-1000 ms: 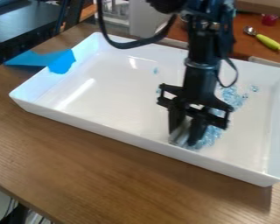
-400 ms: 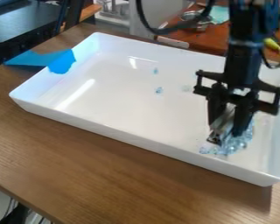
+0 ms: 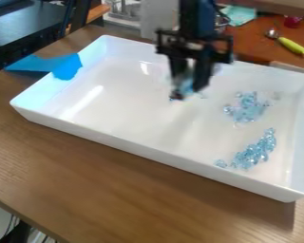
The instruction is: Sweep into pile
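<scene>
The black gripper hangs over the back middle of the white tray, shut on a small silvery tool that points downward between its fingers. Clear light-blue beads lie in two separate clusters in the tray's right half. One cluster is a loose clump toward the back. The other cluster forms a slanting band nearer the front wall, with a few beads trailing off at its left end. Several stray bits lie close to the tool's tip, partly hidden by the gripper.
Raised walls surround the tray on a brown wooden table. Blue tape covers part of the tray's left wall. On a reddish-brown surface behind lies a spoon with a yellow-green handle. A dark chair or table stands at the back left.
The gripper first swept rightward near the front wall, shifting beads right, and has since moved left and back with the tool. The front band of beads is now uncovered.
</scene>
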You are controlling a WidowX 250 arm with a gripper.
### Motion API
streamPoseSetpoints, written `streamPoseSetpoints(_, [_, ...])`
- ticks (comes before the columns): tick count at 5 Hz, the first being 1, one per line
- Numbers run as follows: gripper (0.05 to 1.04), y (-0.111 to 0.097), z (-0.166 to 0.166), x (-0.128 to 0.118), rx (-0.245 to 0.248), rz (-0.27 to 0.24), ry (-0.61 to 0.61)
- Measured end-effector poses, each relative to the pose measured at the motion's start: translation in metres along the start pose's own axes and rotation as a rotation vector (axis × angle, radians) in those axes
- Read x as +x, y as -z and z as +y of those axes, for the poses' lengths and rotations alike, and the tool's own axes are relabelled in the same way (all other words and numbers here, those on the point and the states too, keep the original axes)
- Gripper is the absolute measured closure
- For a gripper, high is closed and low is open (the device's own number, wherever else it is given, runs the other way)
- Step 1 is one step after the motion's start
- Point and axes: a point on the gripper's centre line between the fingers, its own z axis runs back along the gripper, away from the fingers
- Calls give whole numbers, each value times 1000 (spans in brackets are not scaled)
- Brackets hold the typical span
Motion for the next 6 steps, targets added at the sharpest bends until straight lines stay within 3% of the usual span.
streamPoseSetpoints(1, [702, -6, 39, 3, 25, -22, 32])
streamPoseSetpoints(2, [702, -14, 94, 6, 41, -81, 7])
streamPoseSetpoints(3, [702, -14, 132, 2, 40, -93, -10])
streamPoseSetpoints(4, [702, -12, 145, 11, 79, -146, 1])
streamPoseSetpoints(5, [702, 0, 159, 17, 116, -148, -25])
streamPoseSetpoints(6, [702, 16, 159, 21, 151, -111, -51])
